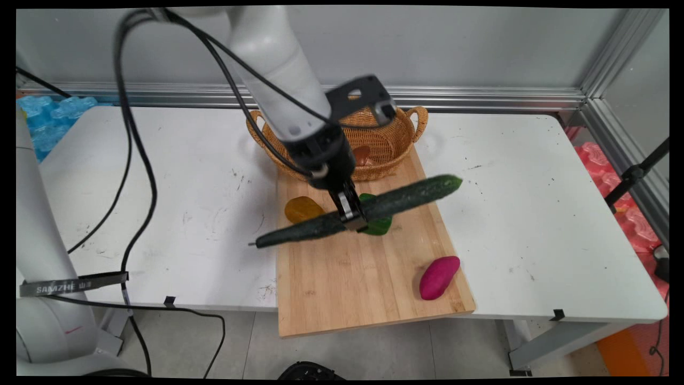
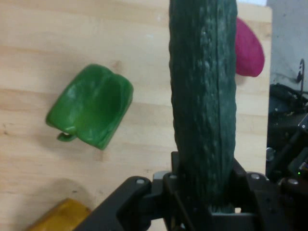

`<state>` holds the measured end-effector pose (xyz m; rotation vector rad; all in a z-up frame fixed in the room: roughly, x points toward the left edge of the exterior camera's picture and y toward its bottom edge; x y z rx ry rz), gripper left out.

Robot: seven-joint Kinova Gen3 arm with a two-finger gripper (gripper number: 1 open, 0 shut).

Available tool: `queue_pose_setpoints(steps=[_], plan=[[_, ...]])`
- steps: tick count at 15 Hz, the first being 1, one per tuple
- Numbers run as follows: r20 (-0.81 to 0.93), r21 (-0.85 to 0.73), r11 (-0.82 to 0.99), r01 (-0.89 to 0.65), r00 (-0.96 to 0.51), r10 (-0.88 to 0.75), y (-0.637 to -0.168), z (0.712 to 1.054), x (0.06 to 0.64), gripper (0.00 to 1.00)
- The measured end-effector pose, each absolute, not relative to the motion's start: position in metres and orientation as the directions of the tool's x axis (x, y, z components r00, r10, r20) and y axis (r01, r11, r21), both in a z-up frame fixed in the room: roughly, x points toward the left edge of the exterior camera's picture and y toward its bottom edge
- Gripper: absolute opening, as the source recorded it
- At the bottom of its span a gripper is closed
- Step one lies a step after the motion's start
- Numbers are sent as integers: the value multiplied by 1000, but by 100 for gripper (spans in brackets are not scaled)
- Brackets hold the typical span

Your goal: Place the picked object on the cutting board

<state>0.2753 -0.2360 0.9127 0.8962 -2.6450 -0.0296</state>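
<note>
A long dark green cucumber (image 1: 406, 197) hangs in the air above the wooden cutting board (image 1: 352, 278), tilted with its right end higher. My gripper (image 1: 352, 216) is shut on the cucumber (image 2: 204, 96) near its middle. Directly beneath lies a green bell pepper (image 1: 380, 226), partly hidden by the cucumber; in the hand view the green bell pepper (image 2: 91, 111) lies on its side on the board. A yellow-orange pepper (image 1: 302, 208) sits on the board to the left, and a magenta sweet potato (image 1: 438, 277) lies near the board's front right.
A wicker basket (image 1: 395, 140) with handles stands at the far end of the board, holding a brownish item (image 1: 363, 155). The white table (image 1: 534, 224) stretches either side. Black cables hang at the left.
</note>
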Motion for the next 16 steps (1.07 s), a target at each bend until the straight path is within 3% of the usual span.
queue_pose_setpoints(steps=[9,16], plan=[[191,144,750,-645,-726,-661,-243,846,230,0],[143,139,730,-669,-716,-684,-245,816,220,0]])
